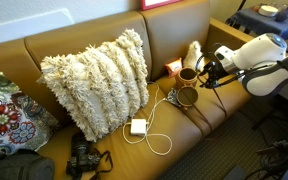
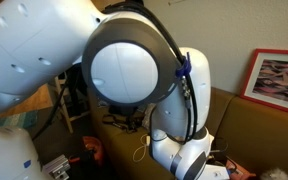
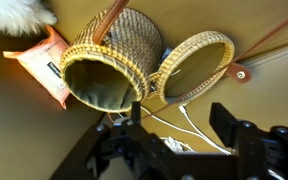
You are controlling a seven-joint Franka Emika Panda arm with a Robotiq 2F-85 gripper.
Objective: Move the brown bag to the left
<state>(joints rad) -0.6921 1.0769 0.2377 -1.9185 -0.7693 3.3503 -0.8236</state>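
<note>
Exterior view, L to R: red-and-white floral patterned cushion (image 1: 2, 118) at lower left edge. Black camera w/ strap (image 1: 82, 158) at bottom, on the seat front. Large cream shaggy pillow (image 1: 96, 80) at frame centre, leaning on the backrest of the tan leather couch (image 1: 54, 40). Small white square charger (image 1: 137, 127) just below the pillow's right corner, w/ thin white cable (image 1: 159, 140) looping rightward.

Right of centre: small orange-red box (image 1: 172, 67), white plush toy (image 1: 193, 52) behind it against the backrest. Brown bag (image 1: 188, 90) lies on the seat cushion just right of the box, approx. touching it. Robotiq gripper (image 1: 210, 72) sits just right of the bag; white Panda arm (image 1: 259, 52) comes in from the right edge.

Wrist view: the box (image 3: 42, 62) at left, the bag (image 3: 114, 60) in upper centre. Bag body looks woven, basket-like texture, golden brown. Two round ring rims side by side: left one shows a dark greenish interior, right one (image 3: 199, 65) is the flipped-open lid, its inner face solid olive-brown. Thin brown strap runs up from the body; a second strap w/ round rivet at upper right.

Gripper (image 3: 179, 125) at bottom of frame, black fingers (image 3: 224, 120) well apart, nothing clamped between; only the cable visible in the gap. Left fingertip is at the bag's rim; contact not clear.

Exterior view: arm (image 2: 134, 70) fills most of the frame; red-framed picture (image 2: 279, 82) on wall at right. Bag hidden here.
</note>
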